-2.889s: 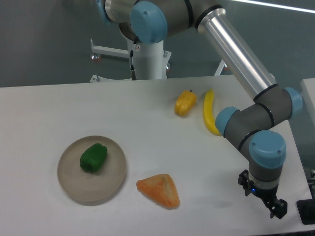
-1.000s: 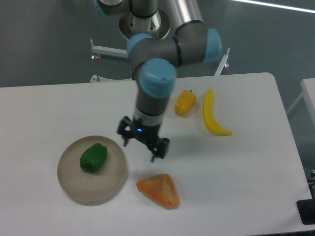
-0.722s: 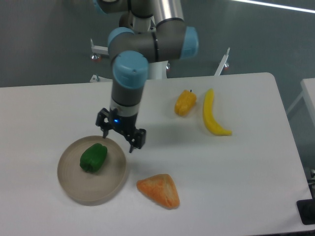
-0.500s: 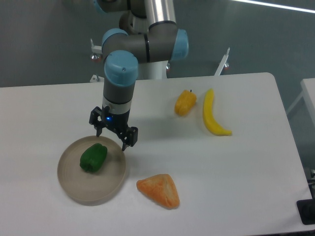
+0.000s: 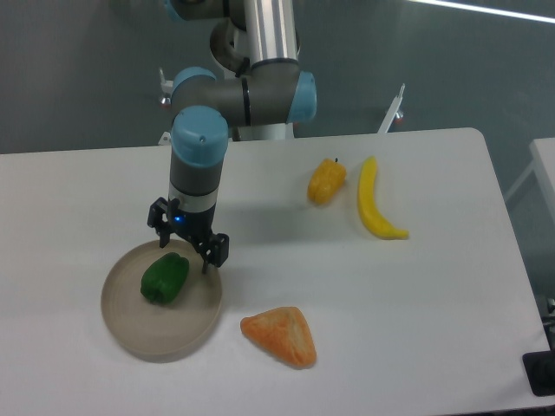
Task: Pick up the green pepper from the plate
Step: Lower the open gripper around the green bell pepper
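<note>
The green pepper (image 5: 165, 277) is a glossy dark-green lumpy toy lying just behind the centre of the round beige-grey plate (image 5: 139, 334) at the front left of the white table. My gripper (image 5: 186, 245) hangs open and empty above the plate's far right rim, just up and to the right of the pepper, its two fingers spread apart. It does not touch the pepper.
A small yellow-orange pepper (image 5: 326, 181) and a yellow banana (image 5: 375, 208) lie at the back right. An orange triangular toy (image 5: 279, 334) lies just right of the plate near the front edge. The arm's base stands behind the table.
The gripper has swept from the table's front right corner leftward across the table and now hangs over the plate's rim beside the green pepper. The objects have not moved.
</note>
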`<state>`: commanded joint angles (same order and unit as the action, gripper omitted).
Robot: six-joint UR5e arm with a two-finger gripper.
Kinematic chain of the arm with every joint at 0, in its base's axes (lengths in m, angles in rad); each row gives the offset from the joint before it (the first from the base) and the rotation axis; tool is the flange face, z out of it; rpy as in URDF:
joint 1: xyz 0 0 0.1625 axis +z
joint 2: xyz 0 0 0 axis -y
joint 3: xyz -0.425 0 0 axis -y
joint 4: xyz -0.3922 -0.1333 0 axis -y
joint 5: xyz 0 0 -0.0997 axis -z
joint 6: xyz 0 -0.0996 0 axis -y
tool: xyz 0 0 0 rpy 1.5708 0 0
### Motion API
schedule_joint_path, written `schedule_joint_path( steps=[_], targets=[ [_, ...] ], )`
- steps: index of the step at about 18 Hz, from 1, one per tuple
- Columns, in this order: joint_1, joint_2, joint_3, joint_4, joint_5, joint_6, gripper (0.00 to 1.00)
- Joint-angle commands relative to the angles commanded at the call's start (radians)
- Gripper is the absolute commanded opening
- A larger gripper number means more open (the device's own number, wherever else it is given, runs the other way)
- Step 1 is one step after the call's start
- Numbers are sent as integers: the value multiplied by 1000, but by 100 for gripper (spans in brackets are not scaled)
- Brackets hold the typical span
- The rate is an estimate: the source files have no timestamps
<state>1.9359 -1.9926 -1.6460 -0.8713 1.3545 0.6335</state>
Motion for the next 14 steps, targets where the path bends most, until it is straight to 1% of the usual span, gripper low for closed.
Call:
schedule_joint_path(
  steps=[5,10,12,14],
  targets=[
    [-18,-20,8,0,2,0,100],
    [-21,-34,8,0,2,0,100],
    [-31,-46,26,-2,2,-2,100],
    [-32,-55,28,0,2,-3,100]
  ],
)
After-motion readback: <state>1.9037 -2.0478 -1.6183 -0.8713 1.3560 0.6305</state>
